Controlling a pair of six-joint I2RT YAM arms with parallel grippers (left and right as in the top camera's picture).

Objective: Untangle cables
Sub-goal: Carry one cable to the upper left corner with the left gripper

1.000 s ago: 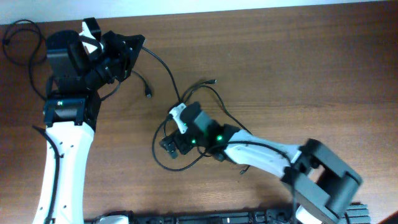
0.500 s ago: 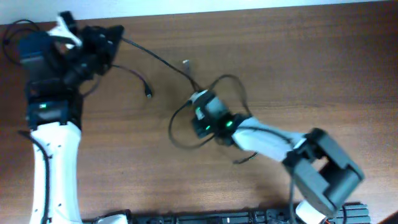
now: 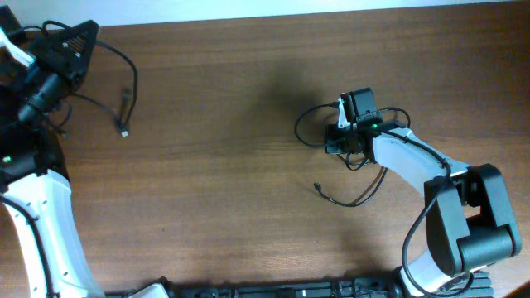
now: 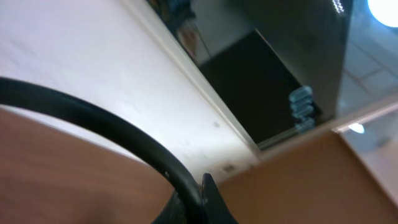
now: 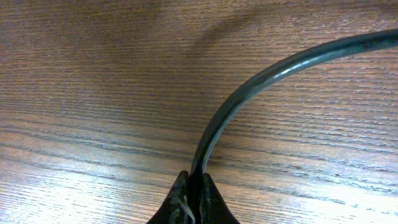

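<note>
My left jaws clamp left cable [image 4: 93,115] high above tabletop [image 3: 215,165] far corner; my right jaws pinch right cable [image 5: 230,102], well apart.

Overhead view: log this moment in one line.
left gripper: shut on thin black cable | right gripper: shut on second black cable | cables: apart, left one held up in the air, right one on brown wooden table

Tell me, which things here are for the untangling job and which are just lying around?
For the job:
- the cable on the left, pinched in the left jaws
- the cable on the right, pinched in the right jaws

Just there:
- the wooden table
</note>
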